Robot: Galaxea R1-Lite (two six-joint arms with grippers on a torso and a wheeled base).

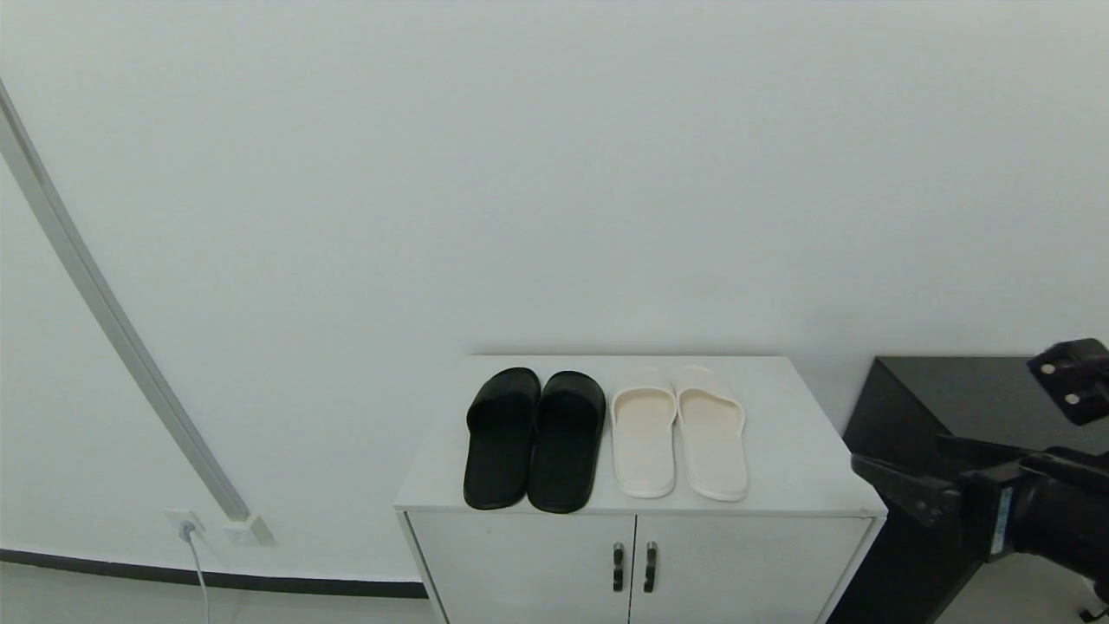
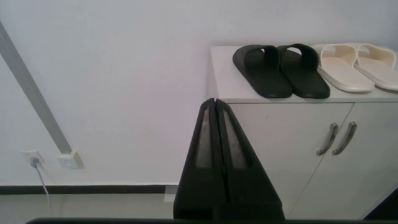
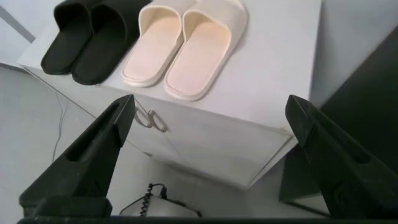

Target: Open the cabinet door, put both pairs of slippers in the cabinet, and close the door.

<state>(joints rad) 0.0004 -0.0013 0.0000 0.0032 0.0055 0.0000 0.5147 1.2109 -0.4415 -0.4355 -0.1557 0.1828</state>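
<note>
— Where are the arms?
— The left pincer (image 2: 215,107) is clenched and empty, low off the left side of the cabinet (image 1: 520,563). The right pincer (image 3: 209,102) is spread wide, near its right front corner.
— And the slippers?
— The black slippers (image 1: 533,438) and white slippers (image 1: 678,433) sit side by side on top. The doors are closed.

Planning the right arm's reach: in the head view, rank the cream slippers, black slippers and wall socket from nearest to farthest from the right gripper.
1. Cream slippers, right half of the cabinet top, closest to the right gripper.
2. Black slippers, beside them to the left.
3. Wall socket, low on the wall, far left.
</note>
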